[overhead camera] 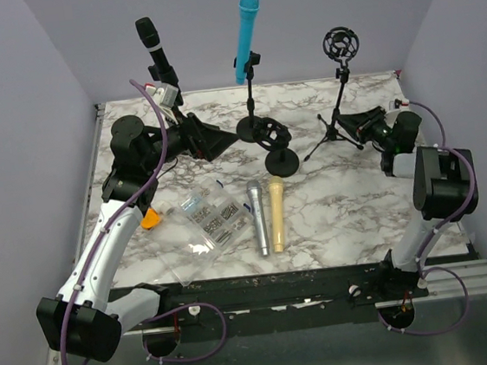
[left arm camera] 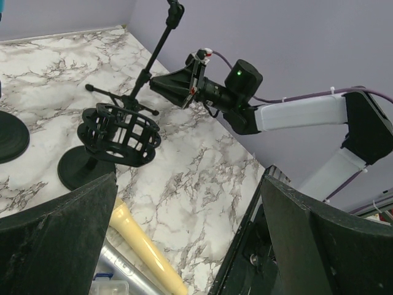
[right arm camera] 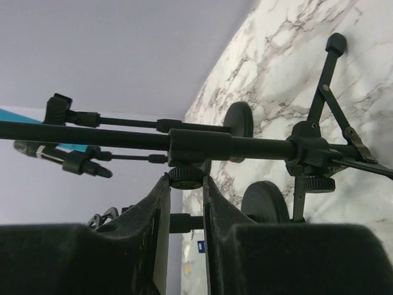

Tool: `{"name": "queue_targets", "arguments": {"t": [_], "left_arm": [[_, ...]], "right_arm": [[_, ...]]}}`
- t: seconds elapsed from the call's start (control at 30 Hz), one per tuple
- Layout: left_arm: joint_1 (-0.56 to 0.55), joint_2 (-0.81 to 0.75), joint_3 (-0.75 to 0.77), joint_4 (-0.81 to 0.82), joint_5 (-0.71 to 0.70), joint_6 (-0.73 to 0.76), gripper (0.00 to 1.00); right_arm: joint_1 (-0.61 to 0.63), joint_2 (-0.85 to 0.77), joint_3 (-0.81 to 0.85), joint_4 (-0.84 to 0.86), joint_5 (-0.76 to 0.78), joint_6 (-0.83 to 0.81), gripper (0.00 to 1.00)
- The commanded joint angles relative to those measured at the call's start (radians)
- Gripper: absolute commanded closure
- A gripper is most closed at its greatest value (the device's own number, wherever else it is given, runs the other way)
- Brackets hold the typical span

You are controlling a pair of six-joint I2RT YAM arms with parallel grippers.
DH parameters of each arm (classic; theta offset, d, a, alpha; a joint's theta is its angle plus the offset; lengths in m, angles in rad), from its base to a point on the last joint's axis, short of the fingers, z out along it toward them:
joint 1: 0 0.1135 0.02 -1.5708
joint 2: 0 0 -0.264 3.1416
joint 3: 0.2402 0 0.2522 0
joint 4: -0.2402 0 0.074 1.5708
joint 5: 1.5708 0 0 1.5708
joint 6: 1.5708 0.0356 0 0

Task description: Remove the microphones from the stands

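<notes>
A blue microphone [overhead camera: 248,32] sits in the clip of a round-base stand [overhead camera: 254,130] at the back middle. A black microphone [overhead camera: 150,41] stands at the back left; its stand is hidden behind my left arm. My left gripper [overhead camera: 208,139] is open and empty, high above the table beside the blue microphone's stand; its jaws stand wide apart in the left wrist view [left arm camera: 187,190]. My right gripper [overhead camera: 364,123] is shut on the knob [right arm camera: 186,177] of a tripod stand [overhead camera: 340,129] that carries an empty shock mount [overhead camera: 340,43].
A short stand with a shock-mount basket [overhead camera: 275,135] stands in the middle. A silver microphone [overhead camera: 257,218] and a gold microphone [overhead camera: 276,214] lie side by side near the front. A clear plastic box [overhead camera: 212,219] and an orange piece [overhead camera: 150,218] lie to their left.
</notes>
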Motion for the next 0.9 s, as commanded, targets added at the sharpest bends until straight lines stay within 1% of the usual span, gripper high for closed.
{"name": "queue_targets", "arguments": {"t": [0.0, 0.1, 0.23, 0.3, 0.4, 0.67, 0.87], "left_arm": [[-0.007, 0.000, -0.009, 0.024, 0.022, -0.001, 0.01], [-0.006, 0.000, -0.009, 0.026, 0.025, -0.004, 0.01], [-0.007, 0.002, -0.011, 0.029, 0.025, -0.006, 0.01], [-0.008, 0.002, -0.013, 0.030, 0.025, -0.006, 0.01], [-0.008, 0.004, -0.013, 0.027, 0.022, -0.002, 0.01], [-0.014, 0.004, -0.011, 0.025, 0.021, 0.001, 0.01], [-0.014, 0.002, -0.011, 0.025, 0.021, -0.001, 0.01]], "right_arm": [[0.002, -0.127, 0.053, -0.338, 0.131, -0.276, 0.99], [0.019, -0.203, 0.096, -0.527, 0.244, -0.425, 0.99], [0.064, -0.245, 0.164, -0.676, 0.362, -0.558, 0.99], [0.085, -0.250, 0.185, -0.719, 0.407, -0.600, 0.99], [0.095, -0.257, 0.178, -0.726, 0.433, -0.617, 0.99], [0.100, -0.253, 0.113, -0.695, 0.443, -0.628, 0.99], [0.139, -0.266, 0.133, -0.755, 0.545, -0.705, 0.99]]}}
